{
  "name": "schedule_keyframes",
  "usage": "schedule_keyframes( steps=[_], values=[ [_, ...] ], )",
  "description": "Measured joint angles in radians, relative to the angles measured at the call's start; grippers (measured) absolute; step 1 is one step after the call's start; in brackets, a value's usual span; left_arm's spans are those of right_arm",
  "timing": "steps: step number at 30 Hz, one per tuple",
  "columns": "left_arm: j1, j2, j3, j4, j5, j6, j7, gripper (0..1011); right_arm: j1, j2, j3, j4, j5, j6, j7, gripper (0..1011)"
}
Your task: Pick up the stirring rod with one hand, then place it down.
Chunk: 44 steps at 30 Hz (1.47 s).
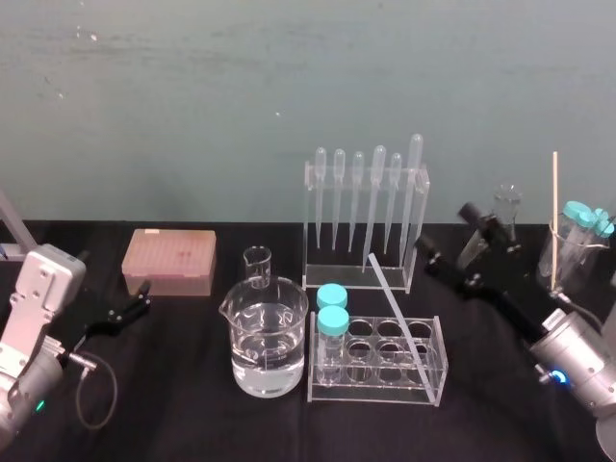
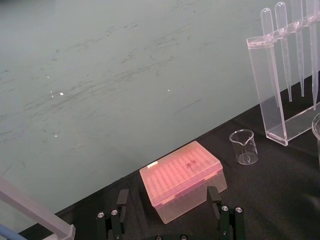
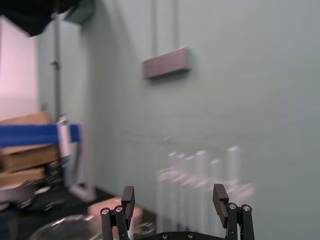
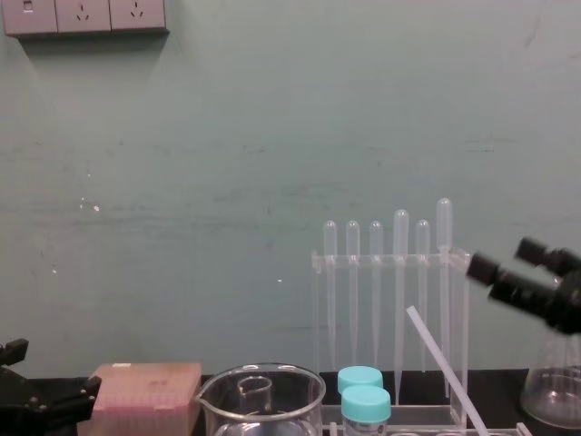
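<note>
Right gripper [image 1: 445, 229] raised toward the tabletop's right edge, fingers wide apart, holding nothing. Left gripper [image 1: 141, 300] parked at the left edge, also spread, empty. Stirring rod [image 1: 397, 306] leans in test tube rack [image 1: 377, 393], front-centre, untouched. Pick and place: neither done yet.

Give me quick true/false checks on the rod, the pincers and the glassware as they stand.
1. The stirring rod lies slanted across the test tube rack. True.
2. The right pincer grips the rod. False: it is open and clear of it.
3. The left pincer is open, near the pink tip box. True.
4. The large beaker is empty. False: it holds clear liquid.
5. The rack holds four capped tubes. False: two teal-capped tubes.
</note>
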Motion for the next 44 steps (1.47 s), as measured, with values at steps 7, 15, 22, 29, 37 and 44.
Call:
schedule_keyframes(
  steps=[7,15,22,29,37,44],
  values=[
    [0.0,0.0,0.0,0.0,0.0,0.0,0.0,1000,-0.047,0.004,0.069,-0.052,-0.025,0.084,-0.161,1003],
    [0.0,0.0,0.0,0.0,0.0,0.0,0.0,1000,-0.116,0.03,0.077,-0.109,-0.068,0.358,-0.32,1003],
    [0.0,0.0,0.0,0.0,0.0,0.0,0.0,1000,-0.119,0.028,0.076,-0.112,-0.07,0.386,-0.328,1003],
    [0.0,0.0,0.0,0.0,0.0,0.0,0.0,1000,-0.118,0.028,0.076,-0.111,-0.069,0.377,-0.327,1003],
    [0.0,0.0,0.0,0.0,0.0,0.0,0.0,1000,-0.118,0.029,0.077,-0.111,-0.069,0.371,-0.325,1003],
    [0.0,0.0,0.0,0.0,0.0,0.0,0.0,1000,-0.117,0.029,0.077,-0.11,-0.069,0.369,-0.324,1003]
  ],
)
